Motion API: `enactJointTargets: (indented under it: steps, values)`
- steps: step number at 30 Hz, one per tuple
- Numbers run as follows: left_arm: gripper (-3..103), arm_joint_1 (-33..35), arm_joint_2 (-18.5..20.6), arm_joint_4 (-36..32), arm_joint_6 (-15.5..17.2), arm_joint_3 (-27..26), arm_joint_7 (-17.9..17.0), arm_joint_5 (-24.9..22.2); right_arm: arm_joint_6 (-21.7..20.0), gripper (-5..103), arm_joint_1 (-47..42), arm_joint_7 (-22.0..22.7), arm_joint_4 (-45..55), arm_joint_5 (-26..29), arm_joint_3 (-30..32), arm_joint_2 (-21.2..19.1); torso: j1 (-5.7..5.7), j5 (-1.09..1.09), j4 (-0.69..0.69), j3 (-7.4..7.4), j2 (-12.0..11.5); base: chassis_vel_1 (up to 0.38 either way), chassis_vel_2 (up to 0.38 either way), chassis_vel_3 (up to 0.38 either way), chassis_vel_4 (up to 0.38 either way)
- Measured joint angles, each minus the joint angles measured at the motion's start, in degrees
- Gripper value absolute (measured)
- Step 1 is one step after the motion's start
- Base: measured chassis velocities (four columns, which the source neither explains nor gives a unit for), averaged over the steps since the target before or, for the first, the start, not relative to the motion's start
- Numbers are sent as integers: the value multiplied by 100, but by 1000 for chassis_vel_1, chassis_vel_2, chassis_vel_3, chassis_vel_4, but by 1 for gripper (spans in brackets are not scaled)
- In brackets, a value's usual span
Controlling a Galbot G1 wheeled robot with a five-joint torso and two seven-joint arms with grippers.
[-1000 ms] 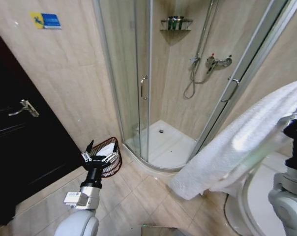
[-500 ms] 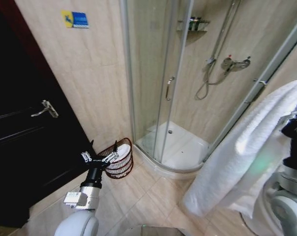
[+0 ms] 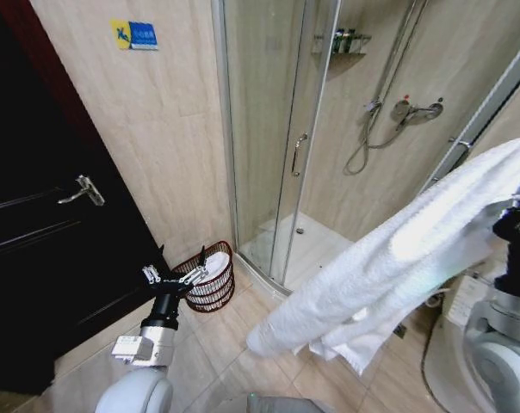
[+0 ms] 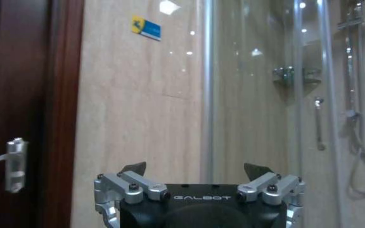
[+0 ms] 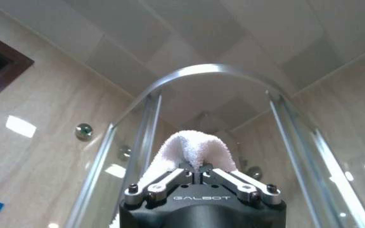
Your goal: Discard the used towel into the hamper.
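Note:
The hamper (image 3: 212,277) is a small dark red-brown wire basket on the floor in the corner between the tiled wall and the shower cabin, with something white inside. My left gripper (image 3: 170,275) hangs open and empty just in front of it; the left wrist view shows its fingers (image 4: 133,167) spread apart. A large white towel (image 3: 398,267) drapes from the upper right down toward the floor's middle. In the right wrist view my right gripper (image 5: 200,172) is shut on a fold of the towel (image 5: 192,142), held high.
A glass shower cabin (image 3: 269,129) with a white tray (image 3: 316,245) stands behind the hamper. A dark door (image 3: 36,258) with a metal handle (image 3: 81,189) is at the left. A white rounded fixture (image 3: 441,366) sits low right. Beige floor tiles (image 3: 234,344) lie ahead.
The whole picture has shifted right, so the camera has turned left. The towel's loose end has swung out leftward and hangs lower. The left gripper stays open before the hamper.

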Motion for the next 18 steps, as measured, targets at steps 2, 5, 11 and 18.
enactJointTargets:
  steps: [2, 5, 11, 18]
  values:
    - [100, 0, 1, 0, 0, -1, 0, 0, 0, 4, 3, -3, 0, 0, -5, -2, 0, -1, 1, 0, 0, 106, 105, 44, 30]
    - [100, 0, 1, 0, 0, -1, 0, 0, 2, 4, 5, -4, 0, 0, -5, -4, 0, 1, 1, 0, 0, 84, 102, 69, 49]
    - [100, 0, 1, 0, 0, -1, 0, 0, 7, 4, 37, 0, 0, 40, 55, -44, 0, 2, 0, 0, -1, 82, 76, 96, 108]
    - [100, 0, 1, 0, 0, -1, 0, 0, 47, 4, 75, -34, 1, 88, 108, -68, 0, -1, 0, 0, -2, 115, 111, 125, 127]
